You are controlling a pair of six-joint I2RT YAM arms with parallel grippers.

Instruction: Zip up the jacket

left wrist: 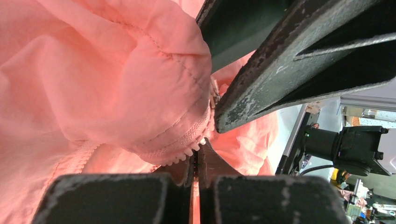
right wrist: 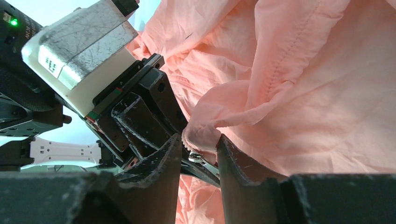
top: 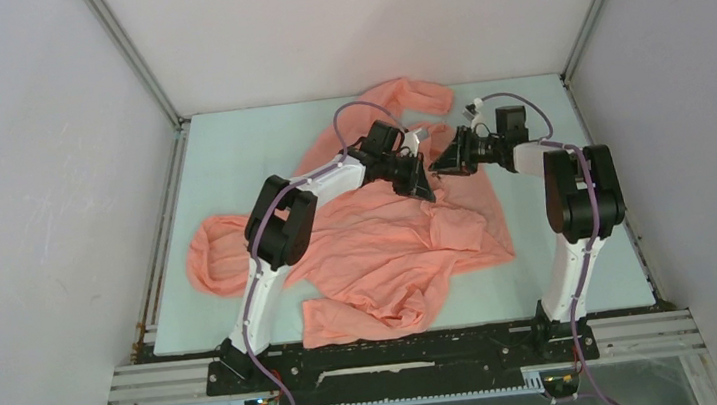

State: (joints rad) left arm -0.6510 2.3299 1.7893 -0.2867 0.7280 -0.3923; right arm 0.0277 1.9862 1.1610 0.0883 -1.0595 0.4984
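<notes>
Covering the pale table (top: 228, 146), the jacket (top: 380, 250) lies between white walls (top: 42, 195).

One salmon-orange jacket (top: 379, 241) lies on one table (top: 228, 146). Two arms rise from the near edge, each ending in one hand: the left hand (top: 422, 178) and the right hand (top: 443, 160), meeting mid-table.

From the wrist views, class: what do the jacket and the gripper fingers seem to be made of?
The jacket: thin, matte woven fabric, probably light nylon or cotton; it creases finely and shows stitched seams. The right tool fingers: hard, dark, matte material, likely plastic, with scuffed, pale-flecked edges.
</notes>
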